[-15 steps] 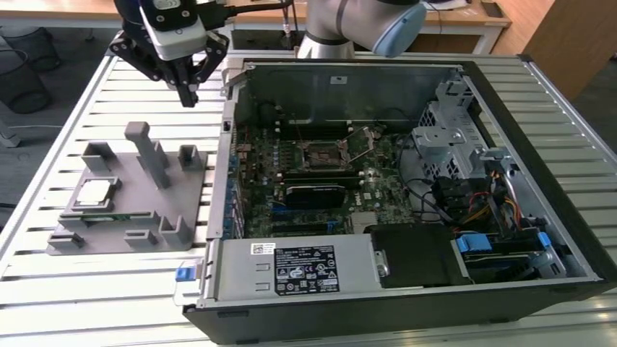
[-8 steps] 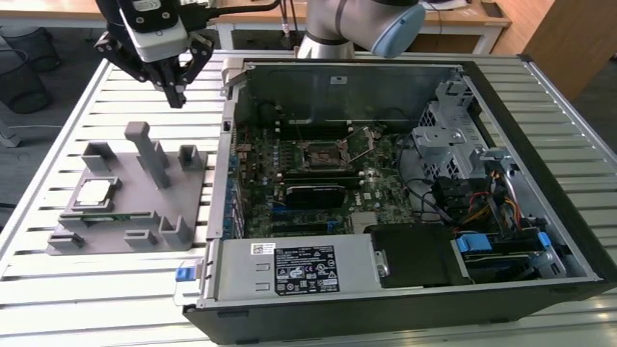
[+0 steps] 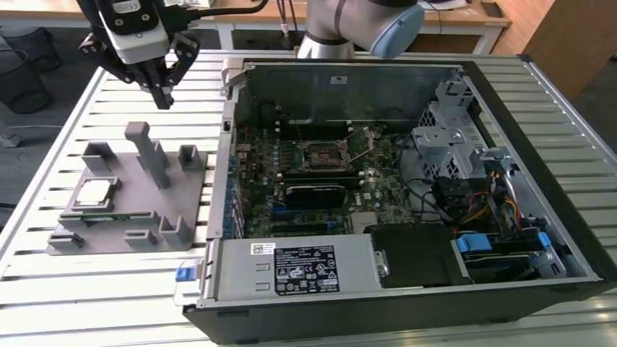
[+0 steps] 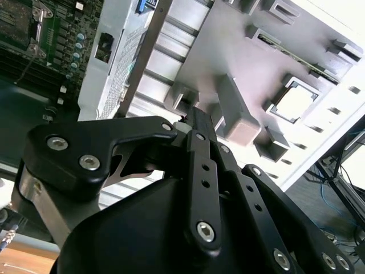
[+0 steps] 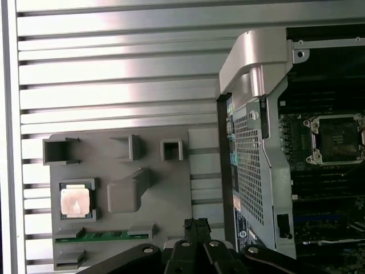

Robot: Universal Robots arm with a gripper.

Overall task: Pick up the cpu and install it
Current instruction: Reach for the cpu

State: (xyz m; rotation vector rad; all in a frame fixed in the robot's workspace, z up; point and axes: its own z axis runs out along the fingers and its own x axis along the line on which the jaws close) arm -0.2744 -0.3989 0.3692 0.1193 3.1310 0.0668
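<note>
The cpu (image 3: pixel 94 191), a small square chip with a pale metal top, lies in a recess of the grey plastic fixture (image 3: pixel 144 217) at the exterior view's left. Both wrist views show the cpu (image 5: pixel 75 201) (image 4: pixel 296 103) seated in that recess. My gripper (image 3: pixel 162 100) hangs above the slatted table behind the fixture, well above and apart from the cpu, with its fingers pressed together and nothing between them. Its fingertips (image 5: pixel 197 224) sit near the fixture's edge. The bare processor socket (image 3: pixel 323 153) lies in the middle of the motherboard, inside the open computer case (image 3: pixel 540 238).
The fixture carries several upright posts (image 3: pixel 149 148) and a green memory stick (image 5: pixel 102 235) along one edge. The case's metal wall (image 3: pixel 228 144) rises between fixture and motherboard. A black heatsink block (image 3: pixel 311 194) lies below the socket. Cables and a drive cage (image 3: pixel 453 123) crowd the exterior view's right.
</note>
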